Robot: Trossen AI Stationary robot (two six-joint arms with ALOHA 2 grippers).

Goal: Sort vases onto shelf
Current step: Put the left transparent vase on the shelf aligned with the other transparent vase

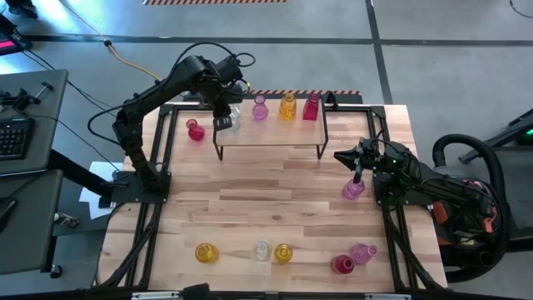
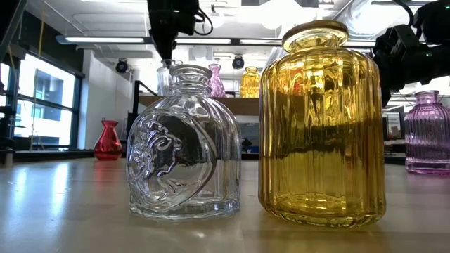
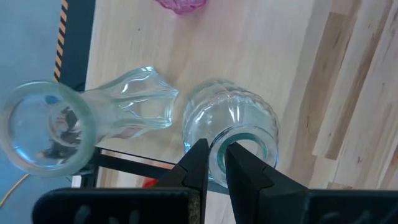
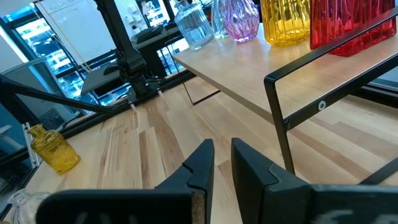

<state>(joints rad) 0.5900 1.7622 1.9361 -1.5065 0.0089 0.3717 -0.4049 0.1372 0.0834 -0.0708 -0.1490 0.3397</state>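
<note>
On the shelf [image 1: 271, 133] stand, from left to right, two clear vases, a pink vase [image 1: 260, 108], an amber vase [image 1: 287, 107] and a red vase [image 1: 311, 107]. My left gripper [image 1: 223, 123] points down over the shelf's left end. It is shut on the ribbed clear vase [image 3: 230, 118], which stands beside a fluted clear vase [image 3: 124, 109]. My right gripper [image 4: 222, 155] waits at the table's right side, level and shut, with nothing between its fingers. A purple vase [image 1: 353, 190] stands on the table under that arm. My left gripper holds the ribbed clear vase by the rim of its mouth [image 3: 215, 144], with one finger inside the mouth and one outside. The fingers come from above, pointing down. The vase stands upright on the shelf's left end.
A red vase [image 1: 195, 131] stands on the table left of the shelf. Along the near edge are an amber vase [image 1: 206, 252], a clear vase [image 1: 261, 250], another amber vase [image 1: 283, 252], a red vase [image 1: 342, 265] and a pink vase [image 1: 361, 252].
</note>
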